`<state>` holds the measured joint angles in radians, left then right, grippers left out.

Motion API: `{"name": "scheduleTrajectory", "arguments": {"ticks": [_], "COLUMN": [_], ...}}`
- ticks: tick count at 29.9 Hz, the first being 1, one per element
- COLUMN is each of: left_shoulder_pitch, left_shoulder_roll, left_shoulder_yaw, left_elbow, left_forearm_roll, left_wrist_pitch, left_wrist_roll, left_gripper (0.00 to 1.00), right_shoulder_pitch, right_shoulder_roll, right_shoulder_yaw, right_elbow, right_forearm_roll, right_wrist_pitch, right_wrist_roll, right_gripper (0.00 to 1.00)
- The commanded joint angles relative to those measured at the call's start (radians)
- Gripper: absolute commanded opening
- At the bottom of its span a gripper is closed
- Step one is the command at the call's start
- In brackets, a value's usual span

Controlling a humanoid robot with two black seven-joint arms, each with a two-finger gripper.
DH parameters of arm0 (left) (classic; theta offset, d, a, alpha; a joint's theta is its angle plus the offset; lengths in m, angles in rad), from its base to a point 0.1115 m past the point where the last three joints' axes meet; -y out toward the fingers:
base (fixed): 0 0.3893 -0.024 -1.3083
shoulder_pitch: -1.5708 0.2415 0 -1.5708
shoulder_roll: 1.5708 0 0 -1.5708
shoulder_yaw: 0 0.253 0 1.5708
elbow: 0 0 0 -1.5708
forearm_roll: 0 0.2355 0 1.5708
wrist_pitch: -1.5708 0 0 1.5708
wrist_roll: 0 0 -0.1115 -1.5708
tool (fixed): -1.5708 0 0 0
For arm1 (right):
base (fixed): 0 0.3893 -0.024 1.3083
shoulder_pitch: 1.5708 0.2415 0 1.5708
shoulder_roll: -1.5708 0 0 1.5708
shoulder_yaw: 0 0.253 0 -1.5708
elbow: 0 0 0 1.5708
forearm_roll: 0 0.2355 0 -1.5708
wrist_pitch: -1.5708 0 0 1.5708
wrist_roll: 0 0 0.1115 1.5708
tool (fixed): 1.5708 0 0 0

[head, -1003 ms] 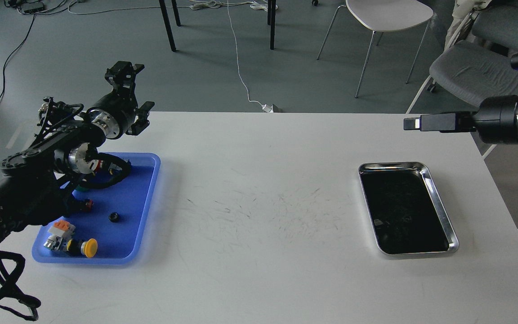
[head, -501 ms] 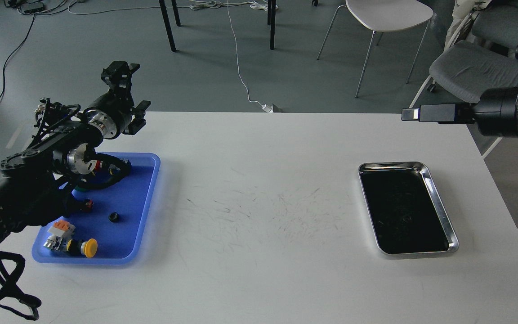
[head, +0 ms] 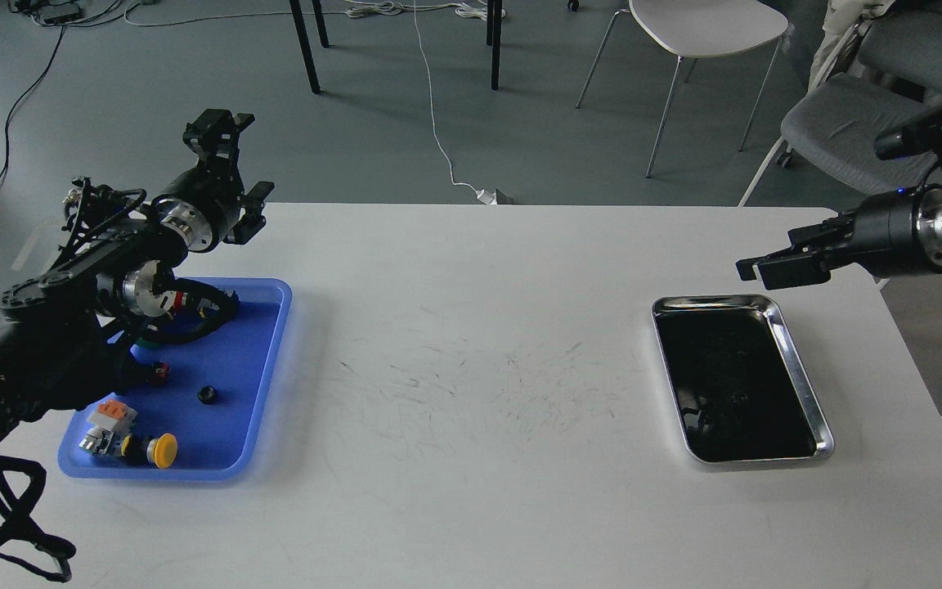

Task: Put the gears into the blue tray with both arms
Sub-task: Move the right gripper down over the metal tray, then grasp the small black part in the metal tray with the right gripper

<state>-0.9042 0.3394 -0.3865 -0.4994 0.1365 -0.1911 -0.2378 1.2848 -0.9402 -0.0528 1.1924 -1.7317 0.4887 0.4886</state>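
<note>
Head view. My left gripper [head: 235, 176] is raised above the far left edge of the white table [head: 471, 491], beyond the blue tray [head: 271, 360]; its fingers stand spread, nothing between them. One gear [head: 208, 395] lies on the tray floor, apart from the other contents — a yellow-capped button [head: 162, 451] and an orange-topped switch [head: 111, 413] near the front left corner, and a small red-tipped part [head: 159, 372] beside my left arm [head: 70, 319], which covers the tray's far left portion. My right gripper [head: 765, 270] hangs just past the far edge of the steel tray [head: 802, 376] — I cannot tell whether its fingers meet. The steel tray's dark interior shows no gear that I can make out.
</note>
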Motion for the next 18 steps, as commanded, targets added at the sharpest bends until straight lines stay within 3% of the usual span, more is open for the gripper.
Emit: {"name": "scheduleTrajectory", "arguments": {"ticks": [1, 9, 18], "left_shoulder_pitch": [0.002, 0.005, 0.007], "left_shoulder_roll": [0.000, -0.014, -0.013], "left_shoulder_yaw": [0.000, 0.000, 0.000], "left_elbow": [-0.001, -0.001, -0.001], "left_forearm_roll": [0.000, 0.000, 0.000], "left_wrist_pitch": [-0.001, -0.001, -0.001], "left_wrist_roll": [0.000, 0.000, -0.020], "left_gripper": [0.99, 0.99, 0.99], "right_shoulder_pitch": [-0.016, -0.036, -0.114], "right_shoulder_roll": [0.000, 0.006, 0.087], "right_shoulder_yaw": [-0.013, -0.077, -0.189], "right_elbow": [0.042, 0.107, -0.054], "right_forearm_roll": [-0.066, -0.169, -0.198], "right_wrist_pitch": [0.000, 0.000, 0.000], "right_wrist_roll": [0.000, 0.000, 0.000], "right_gripper": [0.96, 0.95, 0.85]}}
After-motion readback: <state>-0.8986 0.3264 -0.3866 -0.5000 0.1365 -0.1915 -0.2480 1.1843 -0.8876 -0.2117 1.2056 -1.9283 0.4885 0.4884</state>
